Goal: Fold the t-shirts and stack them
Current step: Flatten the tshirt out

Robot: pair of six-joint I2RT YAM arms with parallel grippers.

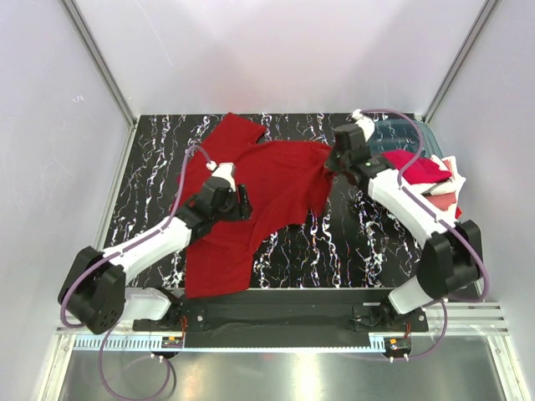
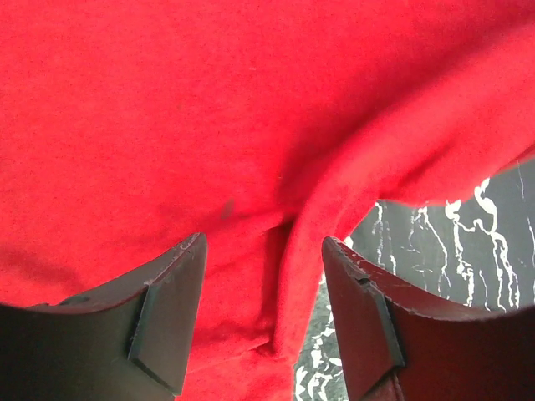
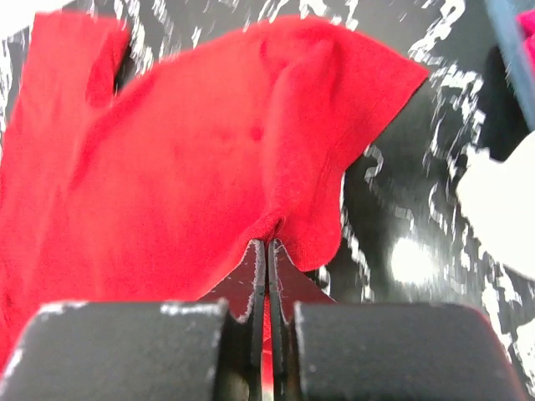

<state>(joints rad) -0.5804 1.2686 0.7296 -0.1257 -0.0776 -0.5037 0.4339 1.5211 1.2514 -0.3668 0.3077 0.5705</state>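
A large deep red t-shirt [image 1: 251, 192] lies spread across the black marbled table [image 1: 351, 242]. My left gripper [image 1: 242, 203] is open over the shirt's middle; in the left wrist view [image 2: 263, 251] its fingers straddle a raised fold of the red cloth [image 2: 309, 225]. My right gripper [image 1: 333, 163] is shut on the shirt's right edge; in the right wrist view [image 3: 269, 246] the jaws pinch the red cloth [image 3: 209, 150], which is pulled up. More shirts, red [image 1: 415, 165], pink and white [image 1: 451, 177], lie piled at the right.
A teal translucent bin [image 1: 410, 134] stands at the back right, with the pile of shirts in it. White walls enclose the table on three sides. Bare table shows in front of the right arm [image 1: 334, 251].
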